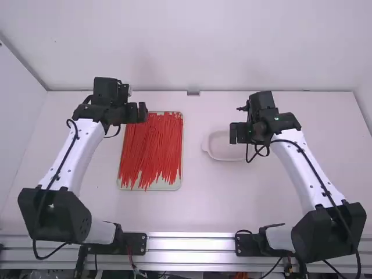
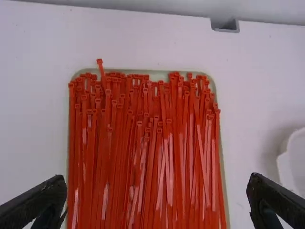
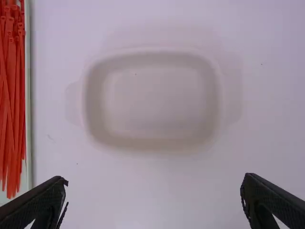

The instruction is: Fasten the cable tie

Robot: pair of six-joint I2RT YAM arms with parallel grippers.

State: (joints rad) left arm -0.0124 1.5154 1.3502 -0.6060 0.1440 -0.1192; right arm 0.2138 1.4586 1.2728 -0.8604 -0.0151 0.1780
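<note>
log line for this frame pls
left tool: open, over red cable ties on tray | right tool: open, over empty white dish | no tie held

Counting one flat pale-green rectangular tray [image 1: 178, 185]. It is holding one dense heap of red-orange plastic cable ties [image 1: 152, 148], too many to be tallying singly. One white rectangular dish with side handles [image 1: 218, 145] is showing; one small grey bracket [image 1: 193, 92]. Two black grippers are showing: left gripper [image 2: 157, 206], right gripper [image 3: 155, 202].
</note>
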